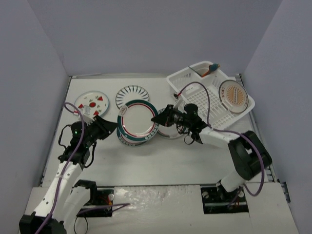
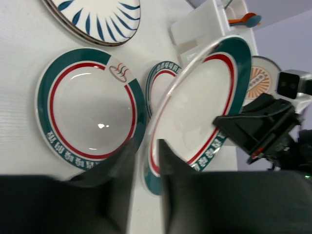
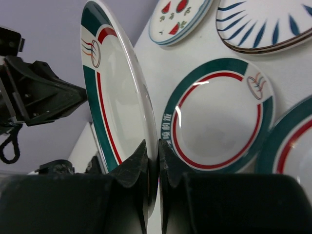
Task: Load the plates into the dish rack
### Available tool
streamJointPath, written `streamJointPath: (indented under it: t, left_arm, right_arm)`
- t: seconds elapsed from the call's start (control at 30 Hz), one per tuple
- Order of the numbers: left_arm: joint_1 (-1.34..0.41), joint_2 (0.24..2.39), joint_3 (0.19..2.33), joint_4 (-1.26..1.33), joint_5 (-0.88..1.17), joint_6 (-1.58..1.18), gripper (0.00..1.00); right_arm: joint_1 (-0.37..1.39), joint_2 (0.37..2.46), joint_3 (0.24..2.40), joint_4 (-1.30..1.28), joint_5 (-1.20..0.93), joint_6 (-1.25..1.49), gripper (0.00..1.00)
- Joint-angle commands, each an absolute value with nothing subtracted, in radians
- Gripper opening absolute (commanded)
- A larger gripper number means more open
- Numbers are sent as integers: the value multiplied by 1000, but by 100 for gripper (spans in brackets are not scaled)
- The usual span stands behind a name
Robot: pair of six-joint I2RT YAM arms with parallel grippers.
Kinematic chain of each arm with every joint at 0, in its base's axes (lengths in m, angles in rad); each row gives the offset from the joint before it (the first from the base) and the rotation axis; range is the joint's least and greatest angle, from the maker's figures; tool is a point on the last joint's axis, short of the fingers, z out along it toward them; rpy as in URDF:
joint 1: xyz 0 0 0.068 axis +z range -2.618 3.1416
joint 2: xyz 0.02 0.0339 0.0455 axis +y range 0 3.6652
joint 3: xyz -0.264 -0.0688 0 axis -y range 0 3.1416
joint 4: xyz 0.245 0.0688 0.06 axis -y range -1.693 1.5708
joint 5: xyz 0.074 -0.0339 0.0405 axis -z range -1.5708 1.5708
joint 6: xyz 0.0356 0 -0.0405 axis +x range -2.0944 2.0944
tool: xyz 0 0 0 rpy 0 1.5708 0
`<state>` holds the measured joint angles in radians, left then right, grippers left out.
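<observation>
A green-and-red rimmed plate (image 1: 138, 120) is held tilted on edge above the table between both grippers. My right gripper (image 1: 157, 118) is shut on its rim (image 3: 152, 146). My left gripper (image 1: 111, 123) straddles the opposite rim with a small gap (image 2: 145, 146), its jaws open. A second green-rimmed plate (image 2: 90, 109) lies flat below it, and a third (image 1: 170, 130) lies partly hidden beside it. The striped plate (image 1: 132, 96) and the strawberry plate (image 1: 91, 103) lie at the back left. The orange sunburst plate (image 1: 233, 95) leans in the white dish rack (image 1: 195, 80).
An orange-and-blue spoon (image 1: 210, 69) sticks out of the rack's corner cup. Grey walls enclose the table on three sides. The right arm's purple cable (image 1: 207, 105) arcs in front of the rack.
</observation>
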<state>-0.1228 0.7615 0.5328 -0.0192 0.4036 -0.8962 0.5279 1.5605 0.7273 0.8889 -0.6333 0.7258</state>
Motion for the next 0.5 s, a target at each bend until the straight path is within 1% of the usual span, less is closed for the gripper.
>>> streamJointPath:
  t: [0.0,0.1,0.23,0.3,0.37,0.47]
  left_arm:
    - [-120,782,659,-121,385,-787,44]
    - [-120,787,733,-235,329,-724,66]
    - [-120,786,850,-404,221,-589,91]
    - [-118,792,896,-492,141,-534,97]
    - [-119,801,956,-544,80,-471,97]
    - [-117,821,999,-601,6,-388,97]
  right_arm:
    - [502,1351,817,656,-538,484,0]
    - [486,1259,906,432,-468,315,0]
    - [472,1134,1032,182,-254,77,0]
    - [452,1090,1077,119,-135,-19,0]
    - [431,1051,1148,44,-46,-137,0]
    - [383,1041,1201,5,50,-307,0]
